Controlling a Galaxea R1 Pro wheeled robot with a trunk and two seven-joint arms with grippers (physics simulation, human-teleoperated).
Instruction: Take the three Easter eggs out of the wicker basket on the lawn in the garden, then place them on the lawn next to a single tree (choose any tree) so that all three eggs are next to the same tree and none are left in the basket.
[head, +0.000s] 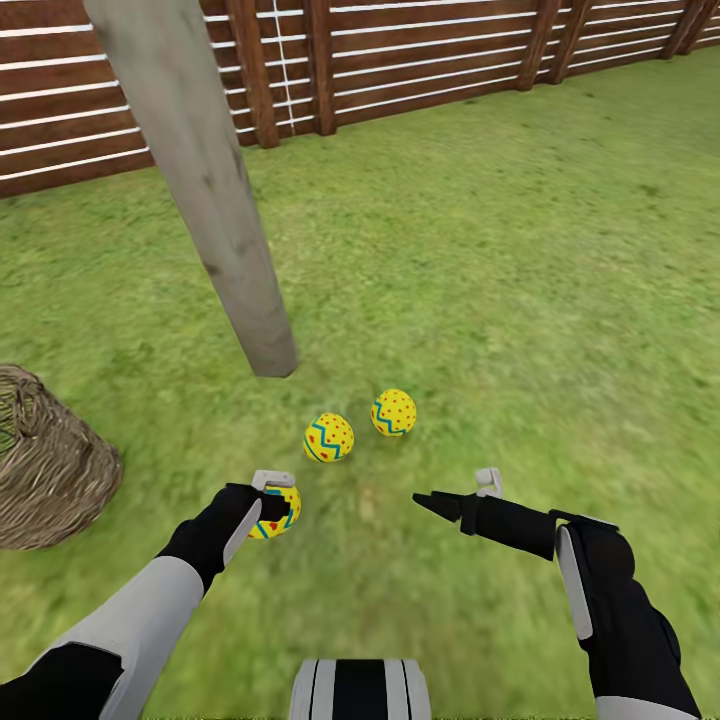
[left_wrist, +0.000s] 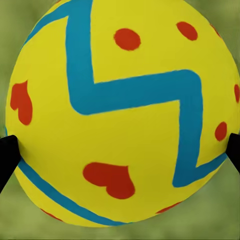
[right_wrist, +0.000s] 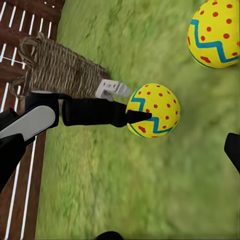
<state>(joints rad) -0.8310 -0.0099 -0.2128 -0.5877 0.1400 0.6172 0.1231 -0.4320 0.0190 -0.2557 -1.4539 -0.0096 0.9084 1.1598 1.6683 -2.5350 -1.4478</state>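
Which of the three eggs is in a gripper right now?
The egg nearest the robot, clamped in the left gripper. The other two eggs lie free on the grass.

A brown wooden fence (head: 400, 60) of horizontal slats runs across the far side of the scene, held by darker upright posts, with pale light showing in thin strips between the boards. The ground in front of it is short green grass, mottled with lighter and darker patches and lit evenly, without sharp shadows. In the right wrist view the same slatted fence (right_wrist: 20, 30) appears along one edge, bordering the grass.
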